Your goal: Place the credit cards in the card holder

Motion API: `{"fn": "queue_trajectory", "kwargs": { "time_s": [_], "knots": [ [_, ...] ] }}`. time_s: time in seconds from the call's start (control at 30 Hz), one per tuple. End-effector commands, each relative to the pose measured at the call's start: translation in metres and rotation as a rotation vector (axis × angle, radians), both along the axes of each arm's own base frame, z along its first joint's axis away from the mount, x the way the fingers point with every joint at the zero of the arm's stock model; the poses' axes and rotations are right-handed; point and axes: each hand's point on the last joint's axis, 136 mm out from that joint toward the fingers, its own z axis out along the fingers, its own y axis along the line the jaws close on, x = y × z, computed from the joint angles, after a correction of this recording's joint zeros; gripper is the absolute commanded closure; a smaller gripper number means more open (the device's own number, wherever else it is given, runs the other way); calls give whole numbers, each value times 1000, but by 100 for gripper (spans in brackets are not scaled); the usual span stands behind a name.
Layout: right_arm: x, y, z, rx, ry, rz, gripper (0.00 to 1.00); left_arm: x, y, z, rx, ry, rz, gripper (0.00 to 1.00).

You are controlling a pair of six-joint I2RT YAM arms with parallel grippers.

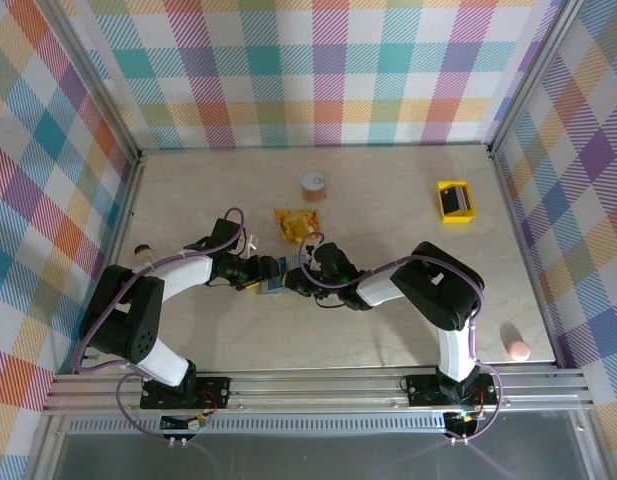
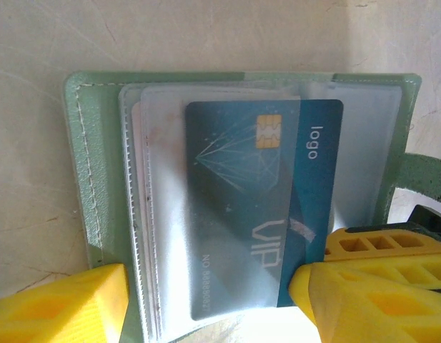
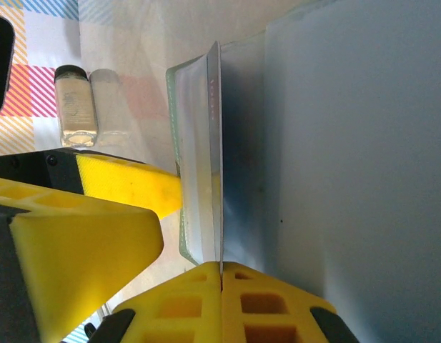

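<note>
your left claw [image 2: 209, 289] stands with its jaws spread wide, nothing pinched between them. one yellow finger [image 2: 63, 307] is over the green flap of the card holder [image 2: 91, 179] and the other is by the card's lower corner. whether they press on it you cannot tell.

the card holder lies open on the table [image 1: 388, 330], between the two arms. its clear sleeves [image 2: 156, 214] are fanned out. a blue card [image 2: 241, 186], marked "vip" and "logo", sits partway inside a sleeve, with its right end out in the open.

your right claw [image 3: 221, 275] is closed tight, nipping the thin edge of the blue card, which runs straight up from between its fingers in the right wrist view.

from above, an orange snack packet [image 1: 295, 222] lies just beyond the claws. a yellow tray [image 1: 455, 200] sits well apart to the right.
</note>
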Motion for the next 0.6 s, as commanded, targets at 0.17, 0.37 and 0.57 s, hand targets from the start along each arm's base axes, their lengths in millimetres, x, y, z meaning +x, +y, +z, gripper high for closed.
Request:
{"fn": "queue_trajectory", "kwargs": {
  "time_s": [0.17,0.37,0.57],
  "knots": [
    [-12,11,-13,-42,37,58,93,4,-7,5,-16,-25,-28,34],
    [-13,9,-6,-49,29,60,81,4,-5,5,-9,-26,-18,34],
    [-19,-6,19,-104,-17,75,64,3,1,7,11,-33,23,37]
  ]
}}
